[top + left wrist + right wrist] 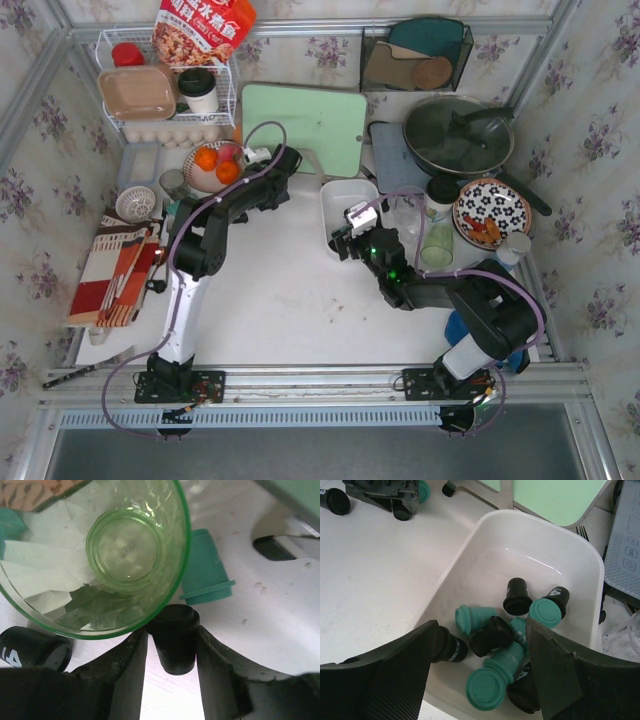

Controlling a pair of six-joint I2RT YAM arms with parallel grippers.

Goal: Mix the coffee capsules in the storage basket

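The white storage basket [485, 527] holds several black and teal coffee capsules, among them a teal one [490, 682] and a black one [517, 597]. My right gripper [482, 635] hangs open just above them, and its left finger overlaps a black capsule [454, 650]. In the top view it [345, 240] sits at the basket's [350, 190] near end. My left gripper [172, 645] is by the cutting board [285, 160], closing on a black capsule [174, 640] standing on the table. A teal capsule [205, 572] and another black one [35, 647] lie close by.
A green glass [100, 550] stands right in front of my left fingers. A green cutting board [305, 125], a bowl of oranges [215, 165], a pan [458, 135], a patterned plate [492, 210] and a wire rack [165, 90] ring the work area.
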